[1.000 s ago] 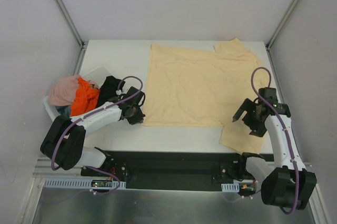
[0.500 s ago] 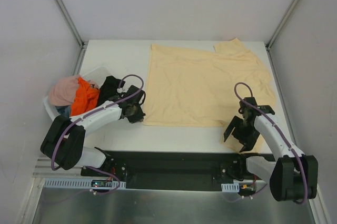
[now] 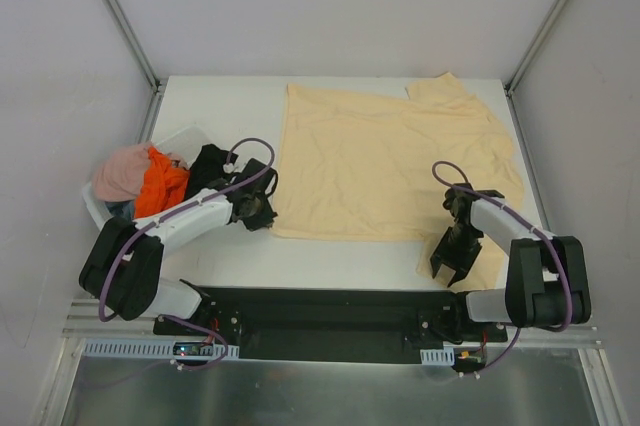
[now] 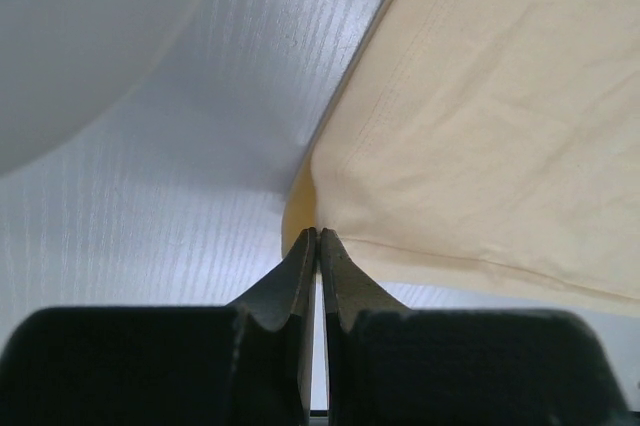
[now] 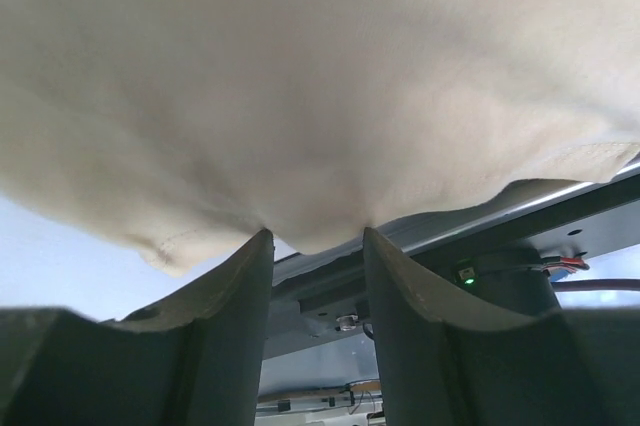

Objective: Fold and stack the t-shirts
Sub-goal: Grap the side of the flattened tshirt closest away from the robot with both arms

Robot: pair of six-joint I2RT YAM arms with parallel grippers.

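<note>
Clamped left pincer [image 4: 318, 241] on pale yellow t-shirt [image 3: 380, 161] corner, right pincer [image 5: 316, 246] partly open around its sleeve [image 3: 486, 266], probably for folding.

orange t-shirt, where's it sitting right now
In the top external view, the orange t-shirt lies bunched at the left side of the table, in the pile at the white basket, between the pink t-shirt and the black t-shirt.

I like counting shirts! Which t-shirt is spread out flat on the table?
The pale yellow t-shirt lies spread flat; the pink t-shirt, orange t-shirt and black t-shirt are scrunched in a heap at the left.
</note>
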